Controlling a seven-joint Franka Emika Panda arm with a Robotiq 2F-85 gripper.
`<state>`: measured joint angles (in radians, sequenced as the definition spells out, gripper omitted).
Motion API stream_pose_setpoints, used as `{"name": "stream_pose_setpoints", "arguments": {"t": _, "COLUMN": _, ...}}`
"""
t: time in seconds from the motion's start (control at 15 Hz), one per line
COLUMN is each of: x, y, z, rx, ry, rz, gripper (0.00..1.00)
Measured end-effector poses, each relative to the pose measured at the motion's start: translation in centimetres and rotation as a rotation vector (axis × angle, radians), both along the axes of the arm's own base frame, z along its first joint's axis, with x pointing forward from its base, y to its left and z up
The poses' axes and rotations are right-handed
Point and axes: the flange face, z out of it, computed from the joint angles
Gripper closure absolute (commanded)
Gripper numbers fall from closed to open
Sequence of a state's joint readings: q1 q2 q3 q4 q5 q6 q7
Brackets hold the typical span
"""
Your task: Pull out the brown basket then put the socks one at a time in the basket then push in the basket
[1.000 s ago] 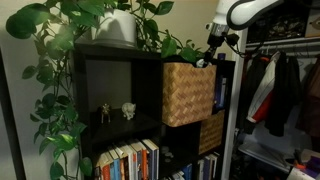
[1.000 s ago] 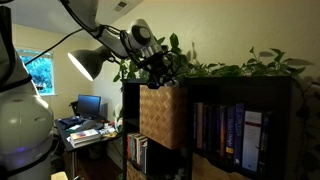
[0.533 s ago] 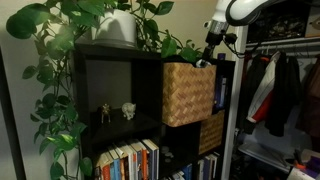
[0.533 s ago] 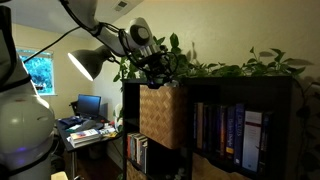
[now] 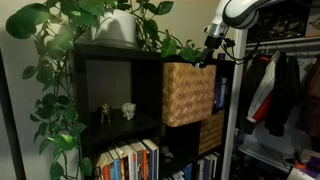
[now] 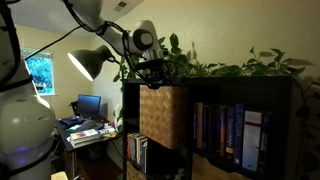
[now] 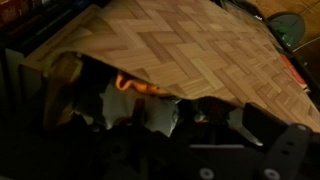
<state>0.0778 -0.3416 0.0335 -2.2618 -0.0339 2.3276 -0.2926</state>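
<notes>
The brown basket (image 7: 195, 50) spans ten to three o'clock — under its edge, near centre, an orange strip (image 7: 140, 88) and pale cloth (image 7: 160, 118), shadowed.

Both exterior views are dim, soft and low in detail. In an exterior view warm room light catches the woven front of the basket (image 5: 188, 93) while the open compartments of the shelf (image 5: 115, 85) beside it sink into deep shadow; in an exterior view bluish daylight washes out the window (image 6: 40, 72) and a lamp shade (image 6: 86, 62) shows bright white against a yellowish wall (image 6: 230, 30). The wrist view is the darkest, grainy and blurred, with only the herringbone surface (image 7: 190, 50) warmly lit and everything below it murky, out-of-focus black.
</notes>
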Motion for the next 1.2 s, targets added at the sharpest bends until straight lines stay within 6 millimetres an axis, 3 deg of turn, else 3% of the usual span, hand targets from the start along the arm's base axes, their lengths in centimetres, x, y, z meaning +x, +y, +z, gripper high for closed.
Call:
{"name": "stream_pose_setpoints", "arguments": {"t": 0.4, "x": 0.0, "y": 0.4, "z": 0.8, "rx": 0.015, "ry": -0.013, "rz": 0.017, "gripper": 0.0}}
{"name": "stream_pose_setpoints", "arguments": {"t": 0.73, "x": -1.2, "y": 2.4, "z": 2.8, "rx": -0.004, "ry": -0.058, "rz": 0.003, "gripper": 0.03}}
{"name": "stream_pose_setpoints", "arguments": {"t": 0.87, "x": -1.7, "y": 3.4, "z": 3.3, "rx": 0.006, "ry": -0.063, "rz": -0.023, "gripper": 0.16}}
{"name": "stream_pose_setpoints", "arguments": {"t": 0.93, "x": -2.0, "y": 3.8, "z": 3.5, "rx": 0.012, "ry": -0.061, "rz": -0.037, "gripper": 0.3}}
{"name": "stream_pose_setpoints", "arguments": {"t": 1.0, "x": -2.3, "y": 4.1, "z": 3.5, "rx": 0.017, "ry": -0.059, "rz": -0.051, "gripper": 0.38}}
{"name": "stream_pose_setpoints", "arguments": {"t": 1.2, "x": -3.1, "y": 5.0, "z": 3.2, "rx": 0.038, "ry": -0.051, "rz": -0.104, "gripper": 0.58}}
